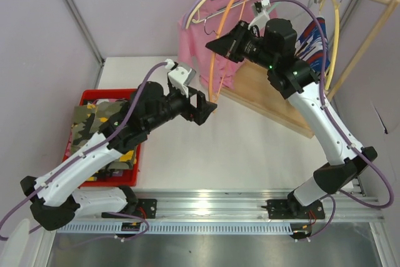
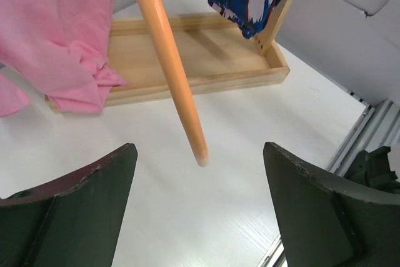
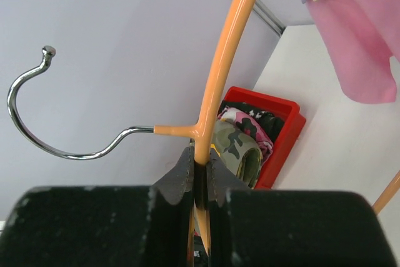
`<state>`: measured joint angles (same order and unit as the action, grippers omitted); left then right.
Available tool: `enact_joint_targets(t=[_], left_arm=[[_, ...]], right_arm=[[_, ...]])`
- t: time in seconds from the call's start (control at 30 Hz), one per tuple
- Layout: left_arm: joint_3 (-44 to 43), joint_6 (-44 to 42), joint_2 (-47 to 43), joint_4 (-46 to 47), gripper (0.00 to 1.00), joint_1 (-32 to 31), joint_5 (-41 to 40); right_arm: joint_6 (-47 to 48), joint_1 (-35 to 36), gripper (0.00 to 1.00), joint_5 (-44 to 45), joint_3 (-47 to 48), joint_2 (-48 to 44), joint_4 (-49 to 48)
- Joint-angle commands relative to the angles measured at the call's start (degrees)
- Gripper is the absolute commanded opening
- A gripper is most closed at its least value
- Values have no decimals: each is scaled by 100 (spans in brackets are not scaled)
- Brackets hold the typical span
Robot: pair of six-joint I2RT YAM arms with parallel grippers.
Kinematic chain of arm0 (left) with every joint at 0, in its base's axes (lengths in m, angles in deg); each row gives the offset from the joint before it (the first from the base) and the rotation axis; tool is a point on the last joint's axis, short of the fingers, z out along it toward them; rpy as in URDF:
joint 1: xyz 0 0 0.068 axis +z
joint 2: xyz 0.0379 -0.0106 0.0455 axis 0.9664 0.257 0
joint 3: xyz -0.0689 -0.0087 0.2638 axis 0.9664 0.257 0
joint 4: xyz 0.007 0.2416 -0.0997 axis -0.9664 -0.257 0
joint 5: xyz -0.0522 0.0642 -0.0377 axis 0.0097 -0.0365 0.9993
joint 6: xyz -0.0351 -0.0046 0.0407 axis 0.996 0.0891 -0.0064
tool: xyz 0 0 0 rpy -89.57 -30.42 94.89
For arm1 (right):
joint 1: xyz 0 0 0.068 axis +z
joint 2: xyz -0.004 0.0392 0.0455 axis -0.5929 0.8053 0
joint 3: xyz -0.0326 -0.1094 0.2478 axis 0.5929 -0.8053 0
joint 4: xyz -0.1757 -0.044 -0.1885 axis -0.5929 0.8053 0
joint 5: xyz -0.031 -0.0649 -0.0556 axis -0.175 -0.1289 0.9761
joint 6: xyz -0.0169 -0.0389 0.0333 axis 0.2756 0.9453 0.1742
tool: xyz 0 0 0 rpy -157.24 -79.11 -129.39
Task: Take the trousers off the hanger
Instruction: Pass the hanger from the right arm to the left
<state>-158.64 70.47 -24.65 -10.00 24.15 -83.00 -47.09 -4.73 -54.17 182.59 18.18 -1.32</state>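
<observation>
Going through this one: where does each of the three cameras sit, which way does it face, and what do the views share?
Top external: above and behind the bases, looking down on the table; both arms show, left gripper and right gripper.
Left wrist: on the left arm, facing the wooden tray past its open fingers.
Right wrist: on the right arm, facing the red bin holding camouflage trousers, past fingers shut on the orange hanger.
Shared: all three show the orange hanger and pink T-shirt.

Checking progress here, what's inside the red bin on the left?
The red bin holds olive camouflage trousers and a pink-and-black pair. From above, the left arm covers much of it, so anything beneath the arm or those pairs is hidden.
</observation>
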Motion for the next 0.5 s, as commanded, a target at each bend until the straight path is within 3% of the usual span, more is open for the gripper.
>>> enact_joint_targets(t=[0.0,0.33,0.47], left_arm=[[31,-128,91,349,88,7,7],[207,-540,487,1482,85,7,-1495],[523,-647,531,2133,81,7,-1532]], right_arm=[[246,9,0,-329,392,105,-51],[-430,79,0,-338,76,70,-613],[-940,88,0,-171,-250,-62,-1079]])
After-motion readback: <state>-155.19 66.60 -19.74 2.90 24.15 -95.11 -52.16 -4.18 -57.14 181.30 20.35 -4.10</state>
